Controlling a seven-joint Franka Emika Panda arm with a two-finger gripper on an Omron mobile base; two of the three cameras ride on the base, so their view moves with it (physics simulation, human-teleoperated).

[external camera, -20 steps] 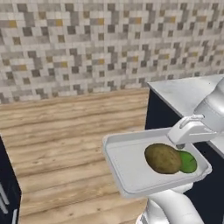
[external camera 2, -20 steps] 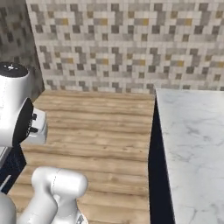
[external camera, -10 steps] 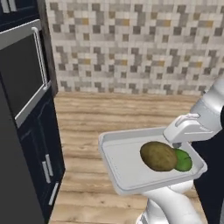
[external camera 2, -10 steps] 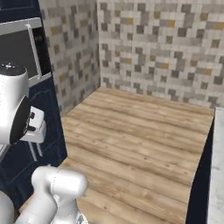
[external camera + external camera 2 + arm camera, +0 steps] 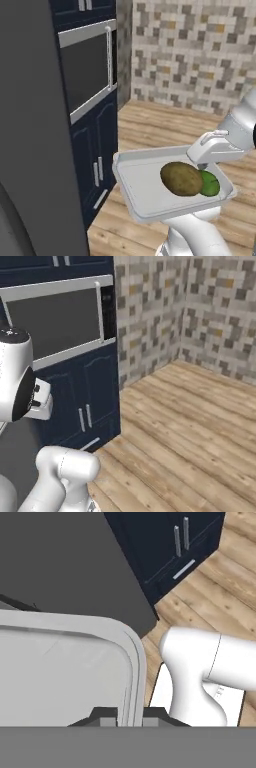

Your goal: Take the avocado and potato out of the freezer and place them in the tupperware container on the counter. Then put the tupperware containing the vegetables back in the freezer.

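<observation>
Facing the grey freezer [image 5: 35,125] wall on our left, with a navy cabinet [image 5: 75,401] and its built-in oven [image 5: 92,70] beside it, we carry the container [image 5: 145,185] above the wood floor [image 5: 200,431]. Our gripper [image 5: 129,716] pinches its rim, one fingertip on either side of the wall. Inside, the potato [image 5: 181,178] lies touching the smaller avocado [image 5: 209,184] near the gripped edge.
</observation>
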